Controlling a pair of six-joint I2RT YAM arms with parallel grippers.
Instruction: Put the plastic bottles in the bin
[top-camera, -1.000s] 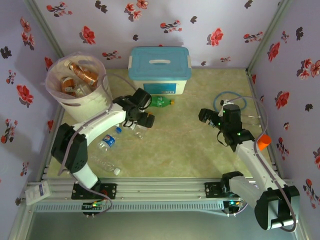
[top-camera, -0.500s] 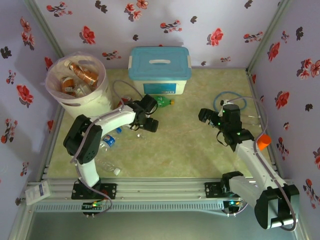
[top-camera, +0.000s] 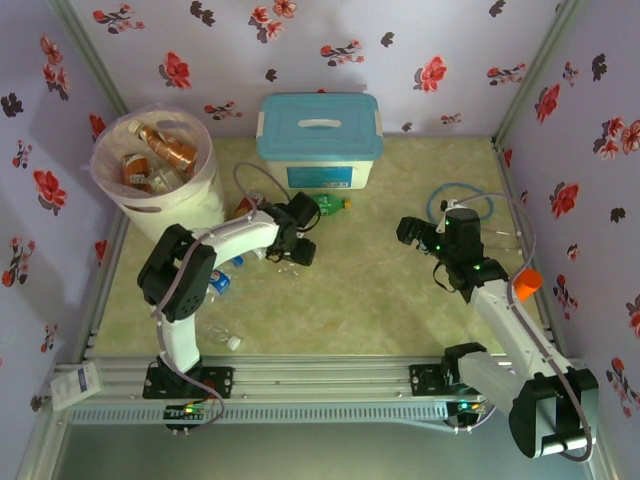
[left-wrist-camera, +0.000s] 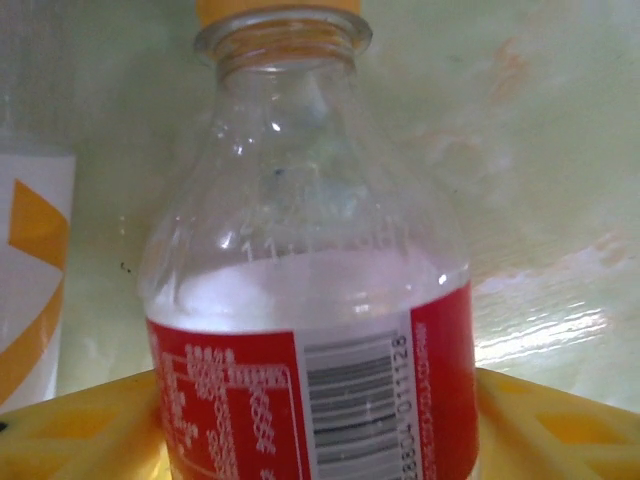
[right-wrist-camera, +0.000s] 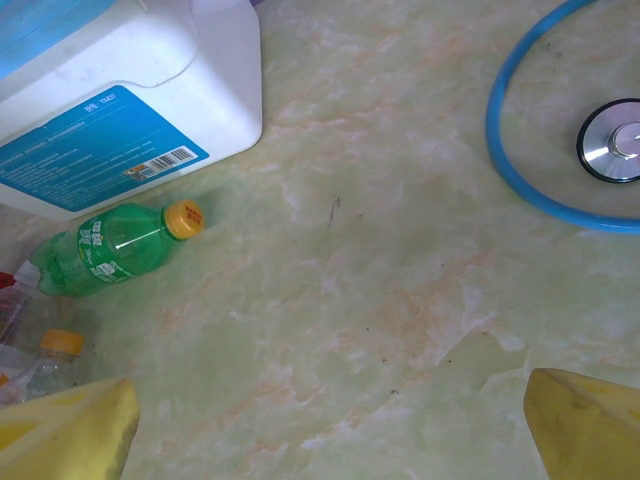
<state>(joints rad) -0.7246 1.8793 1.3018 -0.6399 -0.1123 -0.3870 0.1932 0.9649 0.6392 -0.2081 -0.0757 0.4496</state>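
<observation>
The left gripper is down at the table, just near of the white box with the blue lid. In its wrist view, a clear bottle with a red label and yellow cap lies between its yellow fingers. They sit at either side of the label, about the bottle's width apart. I cannot tell whether they press on it.

A green bottle with a yellow cap lies just to the far right of that gripper, close against the box's near wall, so room is tight there.

The right gripper hangs above the table on the right with its jaws spread wide and nothing between them. A broad stretch of bare table separates the two grippers. To the far right of it lie a blue tube loop and a metal disc.

The bin stands in the far left corner, close to the flowered walls and well left of the box. It has an amber bottle and others inside. Near of the bin, beside the left arm, a blue-labelled bottle and a clear bottle lie on the table. The second is close to the near rail.
</observation>
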